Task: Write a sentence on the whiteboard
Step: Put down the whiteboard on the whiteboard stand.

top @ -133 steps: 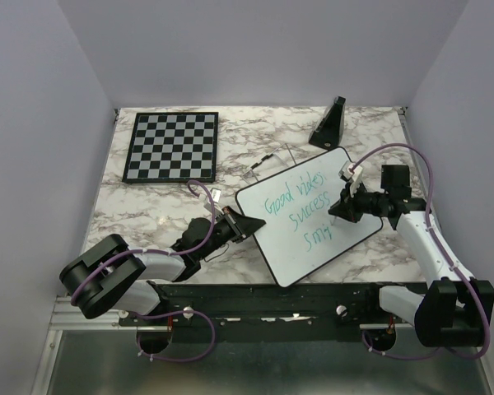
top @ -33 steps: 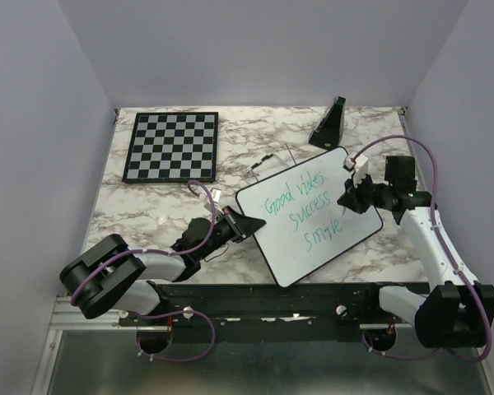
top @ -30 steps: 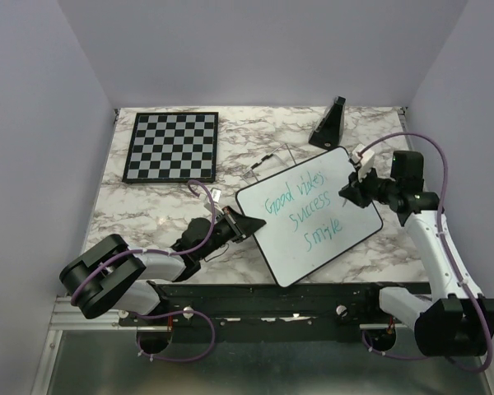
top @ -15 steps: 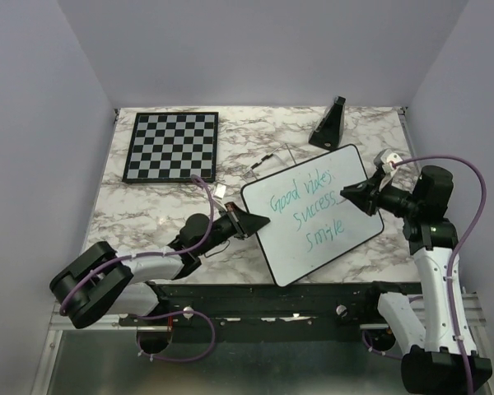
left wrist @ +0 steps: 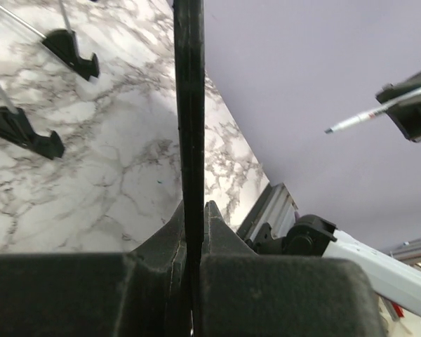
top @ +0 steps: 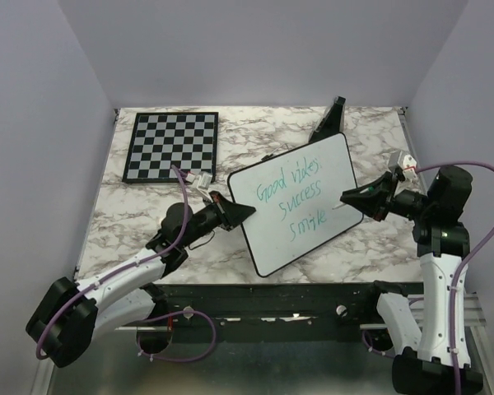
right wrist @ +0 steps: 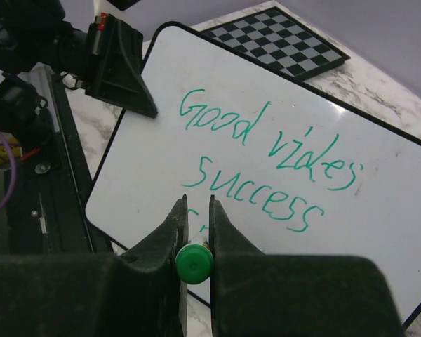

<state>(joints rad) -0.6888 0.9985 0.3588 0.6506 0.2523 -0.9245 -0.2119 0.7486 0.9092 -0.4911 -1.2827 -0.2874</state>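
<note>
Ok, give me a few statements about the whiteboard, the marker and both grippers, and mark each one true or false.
1. The left gripper is shut on the edge of the whiteboard. True.
2. The right gripper holds a marker with a green end. True.
3. The marker tip presses on the whiteboard. False: the left wrist view shows the tip apart from it.
4. The top line of the sentence reads "Smile". False: "Good vibes" is on top and "Smile" is the bottom line.
5. The chessboard lies under the whiteboard. False: it lies apart from it, at the far left.
</note>
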